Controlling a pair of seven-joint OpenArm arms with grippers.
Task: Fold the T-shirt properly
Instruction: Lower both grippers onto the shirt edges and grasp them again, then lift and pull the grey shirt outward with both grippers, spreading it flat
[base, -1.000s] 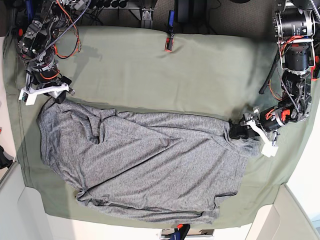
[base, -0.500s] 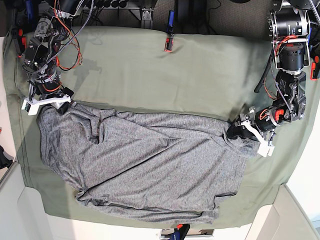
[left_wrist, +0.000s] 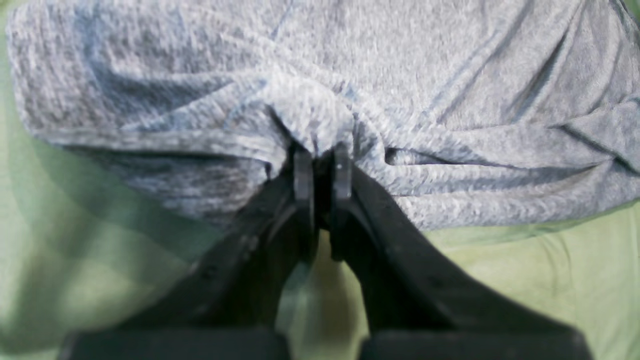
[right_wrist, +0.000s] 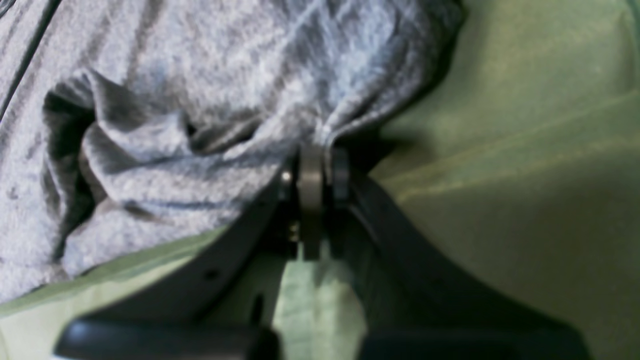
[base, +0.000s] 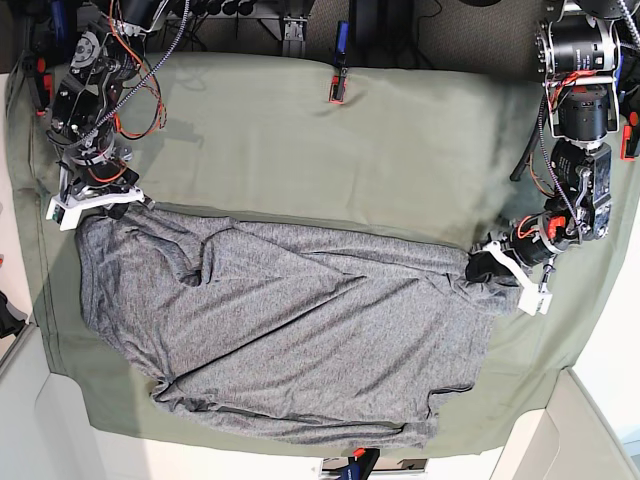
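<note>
Jaws on both arms were clamped tight on cloth: the left gripper (left_wrist: 322, 165) pinched a bunched fold at the edge of the T-shirt (base: 290, 330), and the right gripper (right_wrist: 315, 172) pinched another fold at the opposite end. The grey garment lay spread and wrinkled across the olive-green sheet (base: 350, 150) that covered the surface, its long axis running across the base view from one arm to the other. In that view the left gripper (base: 497, 268) held the end on the picture's right, and the right gripper (base: 97, 203) held the upper corner on the picture's left. From each pair of jaws the body of the shirt lay ahead and inward, toward the other arm, so each arm was nearest its own end and neither reached the middle. My judgement is that the coming lift or pull would turn on that shared long axis staying taut between the two grips.

A second earlier both pairs of jaws had stood wide beside the fabric; since then they had closed on it, and the cloth at each end had gathered into puckers.
</note>
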